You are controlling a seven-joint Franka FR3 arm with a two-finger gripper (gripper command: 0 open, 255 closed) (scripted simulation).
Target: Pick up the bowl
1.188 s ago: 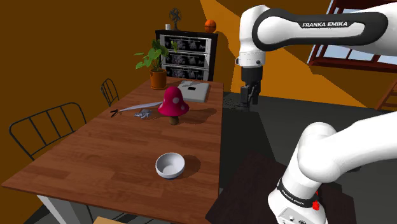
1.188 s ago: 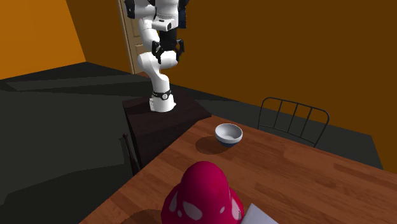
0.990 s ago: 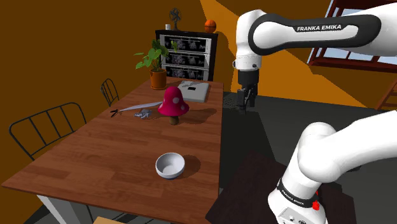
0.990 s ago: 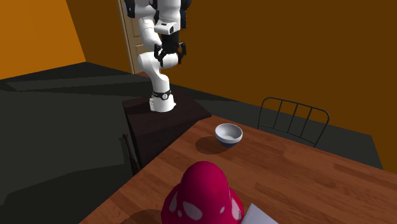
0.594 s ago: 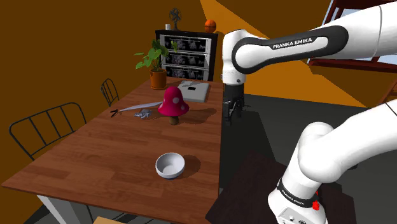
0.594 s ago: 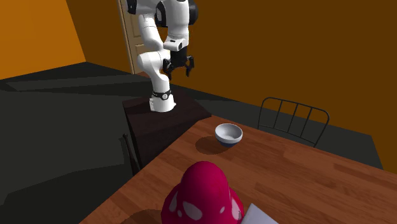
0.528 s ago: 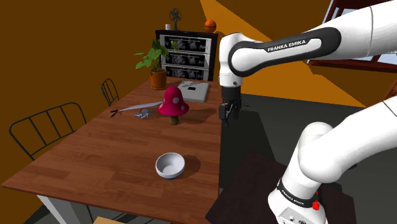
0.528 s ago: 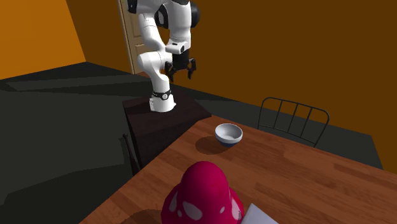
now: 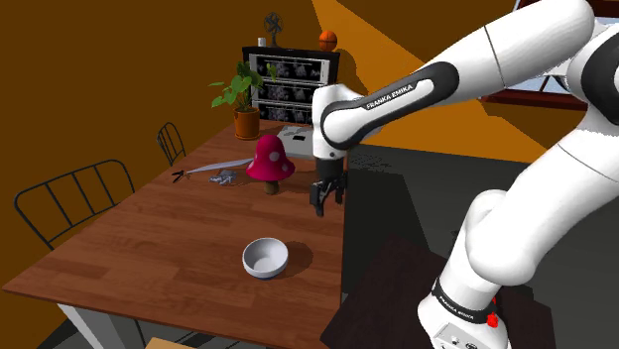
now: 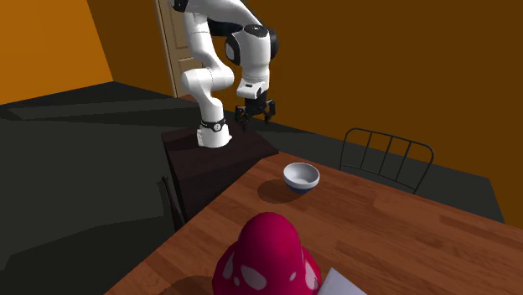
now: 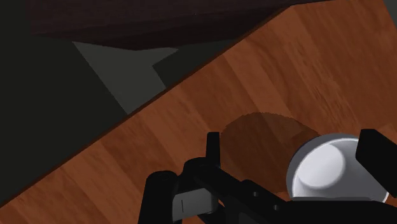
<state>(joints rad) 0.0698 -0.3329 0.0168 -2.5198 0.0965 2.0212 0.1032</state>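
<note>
A small white bowl stands upright on the wooden table, near the edge that faces the stand. In the second exterior view the bowl sits in front of a chair. My black gripper hangs open over the table's edge, well above the bowl and farther along the table from it. It is also up in the air beside the arm's base. In the wrist view the bowl lies far below, by the right finger; the gripper holds nothing.
A red mushroom figure stands mid-table, with scissors and small items beside it. At the far end are a white flat box and a potted plant. Wire chairs line the far side. The dark stand adjoins the table.
The arm has swung from beyond the table's edge to over the table and come lower, nearer the bowl. The fingers stayed open. The bowl has not moved.
</note>
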